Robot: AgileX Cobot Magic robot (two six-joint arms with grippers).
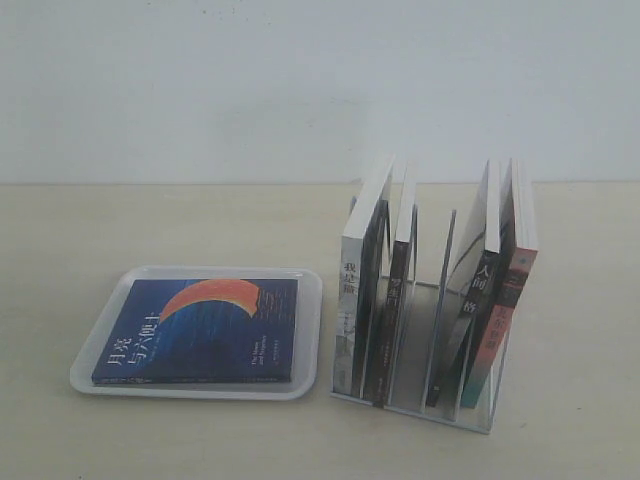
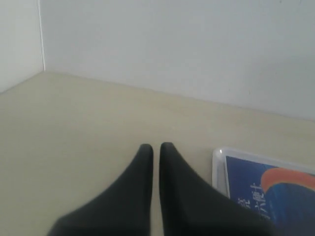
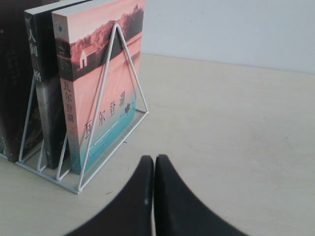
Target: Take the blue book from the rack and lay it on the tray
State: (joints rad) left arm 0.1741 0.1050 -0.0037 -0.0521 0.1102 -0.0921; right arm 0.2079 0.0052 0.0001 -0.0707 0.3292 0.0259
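Your left pincer [image 2: 156, 146] is clenched on nothing, its tips pressed together over bare table [image 2: 74, 147]. The tray [image 2: 216, 169] sits just beside those tips, off to one side and a little ahead, and the book [image 2: 275, 196] lies flat in it, cover up. Judged from that, the task looks done.

The risk on this side is a careless swing toward the tray. The tips are near enough to its corner to catch the rim and shove the tray, and the book with it.

Your right pincer [image 3: 154, 158] is also clenched and empty. The rack [image 3: 105, 73] is ahead of it and off to one side, near but apart, and the pink book [image 3: 98, 83] leans on its end divider. Driving forward there would hit the wire frame and could tip the leaning books or slide the rack.

Only the exterior view shows the whole book lying inside the rim and the free slots mid-rack, but it shows neither arm. The left wrist view gives only one tray corner, yet it alone tells you how close your tips are to it. The right wrist view alone shows the pink cover and your clearance from the rack, and it never sees the tray
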